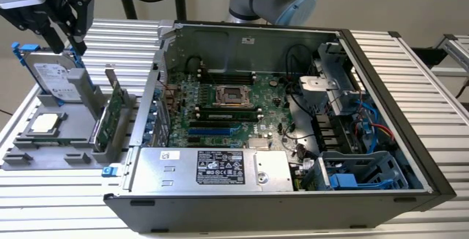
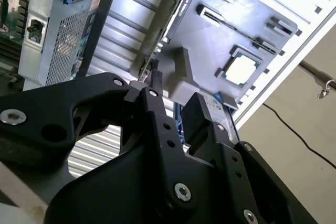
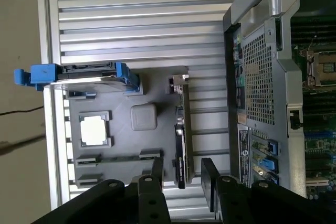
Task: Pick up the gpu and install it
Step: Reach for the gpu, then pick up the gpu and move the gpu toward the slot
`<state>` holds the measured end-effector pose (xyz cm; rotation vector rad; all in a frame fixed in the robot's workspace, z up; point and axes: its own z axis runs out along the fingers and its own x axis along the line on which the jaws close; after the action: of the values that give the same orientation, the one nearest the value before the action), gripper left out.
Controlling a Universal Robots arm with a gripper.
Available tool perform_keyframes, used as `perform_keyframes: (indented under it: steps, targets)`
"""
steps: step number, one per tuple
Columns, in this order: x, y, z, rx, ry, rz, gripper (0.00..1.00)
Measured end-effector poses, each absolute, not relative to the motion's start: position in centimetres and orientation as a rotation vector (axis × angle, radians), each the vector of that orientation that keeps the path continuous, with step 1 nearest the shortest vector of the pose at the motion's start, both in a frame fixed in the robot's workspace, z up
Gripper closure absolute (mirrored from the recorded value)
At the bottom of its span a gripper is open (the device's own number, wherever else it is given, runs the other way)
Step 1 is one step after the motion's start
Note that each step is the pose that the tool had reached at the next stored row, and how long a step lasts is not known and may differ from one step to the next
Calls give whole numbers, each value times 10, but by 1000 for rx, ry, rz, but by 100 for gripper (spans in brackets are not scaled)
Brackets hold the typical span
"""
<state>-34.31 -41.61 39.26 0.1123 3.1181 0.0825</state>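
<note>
Up at the exterior view's left, I am holding the black two-fingered gripper (image 1: 68,46) high over the grey plastic parts holder (image 1: 37,159). Its fingers (image 3: 157,174) are standing spread with nothing between them.

I am watching the gpu (image 1: 113,115), a thin flat rectangular card with a green circuit face and a black cover. It is standing on its long edge in a slot of that holder, on the side next to the open black-and-silver computer case (image 1: 256,206). It is lying below the gripper and toward the exterior view's right, apart from it and not yet lifted.

In the first wrist view the card's long axis is running straight toward the gap between the fingers, so I am judging that they are lined up to close across its thin faces.

I am counting one gpu, one silver hard drive with blue rails (image 1: 51,77), one small square silver CPU chip (image 1: 45,122), one holder and one case, all on the slatted aluminium table (image 1: 396,74).
</note>
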Motion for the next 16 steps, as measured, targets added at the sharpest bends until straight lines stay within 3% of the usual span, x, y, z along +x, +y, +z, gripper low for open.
perform_keyframes:
  steps: [16]
  targets:
    - [-342, -416, 387, 112, 3118, 83, 0]
